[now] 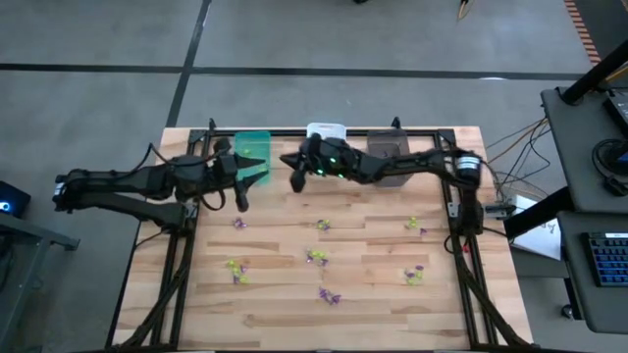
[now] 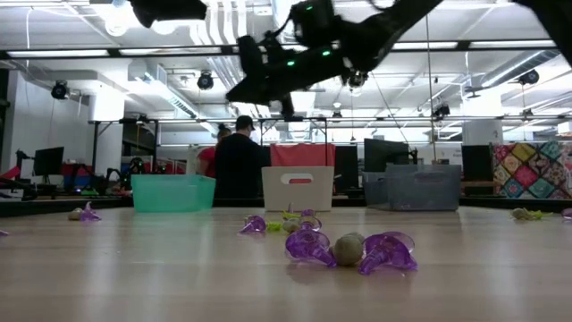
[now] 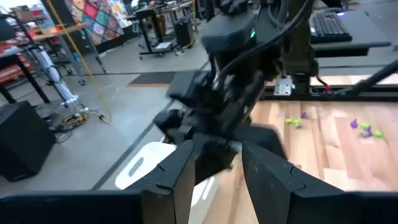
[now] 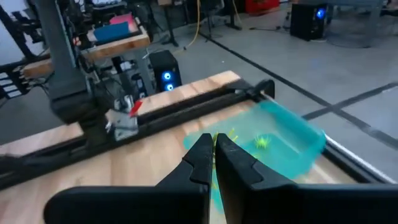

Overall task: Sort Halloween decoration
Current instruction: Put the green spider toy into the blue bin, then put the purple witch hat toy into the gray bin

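Even overhead light from ceiling strip lamps (image 2: pixel 268 49) leaves the desk (image 1: pixel 324 284) bright, with soft shadows. Both wrist views are smeared by motion blur. In the low view, the nearest purple trinkets (image 2: pixel 349 249) look soft.

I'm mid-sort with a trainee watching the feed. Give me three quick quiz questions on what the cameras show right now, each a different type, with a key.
1. True or false: the right hand is shut.
2. Multiple choice: which rectangular plastic bin at the table's far edge shows a yellow-green spiky trinket inside it? A) translucent green bin B) white bin C) dark grey bin
3. Fill in: the left hand is above the wooden tabletop just in front of the ____ bin.

Key: 1 true, with a yellow-green spiky trinket visible between its fingers; 2 A; 3 green. Loose purple and yellow-green spiky plastic trinkets are scattered across the tabletop, not yet sorted.
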Robot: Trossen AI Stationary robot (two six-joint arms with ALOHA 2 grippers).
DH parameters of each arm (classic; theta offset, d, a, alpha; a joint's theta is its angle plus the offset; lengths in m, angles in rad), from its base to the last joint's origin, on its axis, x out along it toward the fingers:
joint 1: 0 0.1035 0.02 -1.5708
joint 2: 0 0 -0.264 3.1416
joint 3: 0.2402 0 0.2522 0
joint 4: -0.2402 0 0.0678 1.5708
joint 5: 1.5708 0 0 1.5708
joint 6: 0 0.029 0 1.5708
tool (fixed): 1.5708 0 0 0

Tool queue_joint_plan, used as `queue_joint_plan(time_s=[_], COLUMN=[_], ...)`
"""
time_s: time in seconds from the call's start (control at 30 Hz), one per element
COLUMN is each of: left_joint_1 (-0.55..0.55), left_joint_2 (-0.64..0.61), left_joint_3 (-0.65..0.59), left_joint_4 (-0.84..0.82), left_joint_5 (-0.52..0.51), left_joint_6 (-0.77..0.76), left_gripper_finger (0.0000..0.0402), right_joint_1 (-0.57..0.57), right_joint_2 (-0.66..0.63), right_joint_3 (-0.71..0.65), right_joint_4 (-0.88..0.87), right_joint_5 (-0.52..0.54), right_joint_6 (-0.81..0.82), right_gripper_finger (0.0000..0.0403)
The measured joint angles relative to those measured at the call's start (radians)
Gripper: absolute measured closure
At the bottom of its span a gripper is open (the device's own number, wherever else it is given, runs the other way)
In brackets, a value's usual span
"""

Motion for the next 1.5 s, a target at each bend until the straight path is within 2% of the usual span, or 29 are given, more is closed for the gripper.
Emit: queue_joint_plan(time_s=[0.43, 0.6, 0.83, 1.0, 1.17, 1.33, 1.5], left_joint_1=[0.000, 0.000, 0.000, 0.000, 0.000, -0.001, -0.003], left_joint_2=[-0.068, -0.067, -0.058, -0.062, -0.055, -0.046, -0.031], left_joint_3=[0.000, 0.000, 0.000, 0.000, 0.000, 0.000, 0.000], left_joint_4=[-0.043, -0.052, -0.090, -0.171, -0.284, -0.418, -0.536], left_joint_5=[-0.003, -0.003, -0.002, -0.001, 0.000, 0.024, 0.102], left_joint_6=[0.013, -0.016, -0.071, -0.157, -0.275, -0.439, -0.616], left_gripper_finger=[0.0286, 0.0286, 0.0286, 0.0286, 0.0286, 0.0286, 0.0286], right_joint_1=[-0.048, -0.047, -0.046, -0.047, -0.044, -0.029, 0.012], right_joint_2=[0.382, 0.499, 0.580, 0.579, 0.529, 0.439, 0.336], right_joint_3=[0.463, 0.627, 0.769, 0.781, 0.781, 0.781, 0.780], right_joint_4=[-0.061, -0.179, -0.294, -0.332, -0.487, -0.781, -1.077], right_joint_5=[-0.035, -0.036, -0.061, -0.061, -0.088, -0.130, -0.130], right_joint_6=[0.002, -0.003, 0.004, 0.014, -0.007, -0.072, -0.169], right_gripper_finger=[0.0394, 0.0392, 0.0344, 0.0298, 0.0275, 0.0278, 0.0292])
